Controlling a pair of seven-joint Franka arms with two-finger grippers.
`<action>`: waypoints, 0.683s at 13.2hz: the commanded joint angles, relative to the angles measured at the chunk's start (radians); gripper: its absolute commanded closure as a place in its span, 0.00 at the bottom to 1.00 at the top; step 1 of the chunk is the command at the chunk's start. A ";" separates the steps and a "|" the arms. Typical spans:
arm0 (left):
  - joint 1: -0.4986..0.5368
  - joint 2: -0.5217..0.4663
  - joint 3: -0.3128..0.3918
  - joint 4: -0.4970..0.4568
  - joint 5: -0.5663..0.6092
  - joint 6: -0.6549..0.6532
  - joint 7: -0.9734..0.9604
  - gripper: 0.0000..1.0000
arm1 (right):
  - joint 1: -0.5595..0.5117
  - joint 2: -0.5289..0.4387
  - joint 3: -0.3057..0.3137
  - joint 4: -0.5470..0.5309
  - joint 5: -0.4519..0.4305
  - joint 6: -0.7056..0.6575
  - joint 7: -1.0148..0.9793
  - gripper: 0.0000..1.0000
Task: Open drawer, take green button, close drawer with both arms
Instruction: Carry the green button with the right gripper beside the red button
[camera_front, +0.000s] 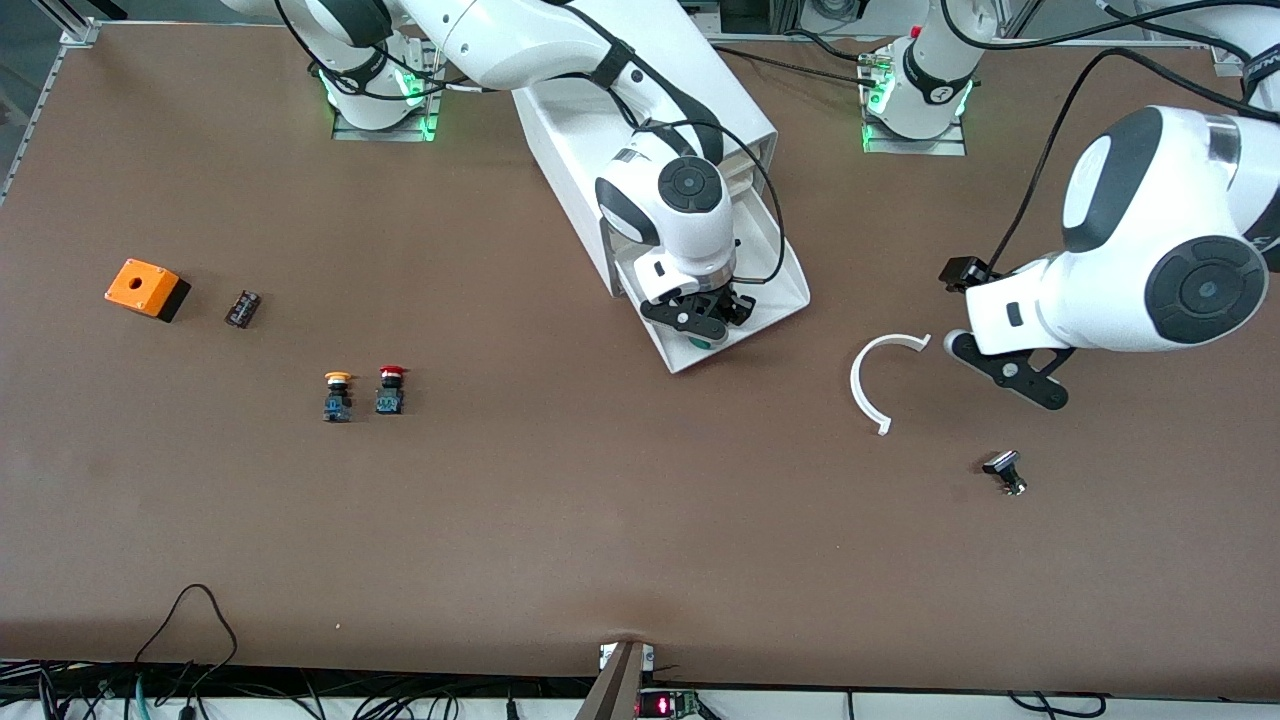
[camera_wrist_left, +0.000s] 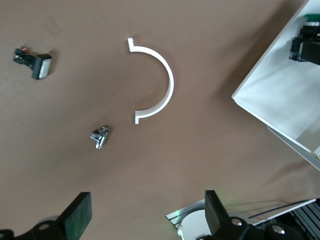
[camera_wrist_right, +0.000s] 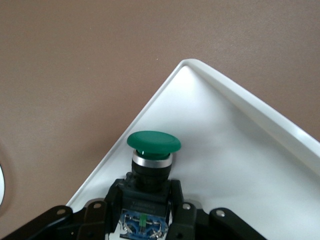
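The right end effector (camera_wrist_right: 145, 212), clamped on the green button (camera_wrist_right: 153, 150) inside the pulled-out drawer (camera_front: 785, 290), could snag the drawer rim if lifted crookedly, while the left end effector (camera_wrist_left: 145, 215) waits wide over the bench (camera_front: 600, 520) near a white arc (camera_front: 875, 375).

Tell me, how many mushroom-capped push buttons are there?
3: the green button in the open drawer, gripped by the right gripper; the yellow button and red button stand together toward the right arm's end.
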 joint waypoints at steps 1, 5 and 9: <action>0.011 0.010 0.013 0.106 0.026 -0.023 -0.024 0.01 | 0.010 0.010 -0.013 0.036 -0.014 -0.025 0.014 1.00; 0.045 -0.040 0.028 0.070 0.012 0.038 -0.181 0.01 | -0.049 -0.019 -0.010 0.149 -0.010 -0.204 0.008 1.00; 0.063 -0.304 0.031 -0.288 0.004 0.315 -0.243 0.01 | -0.158 -0.114 0.000 0.162 0.019 -0.356 -0.181 1.00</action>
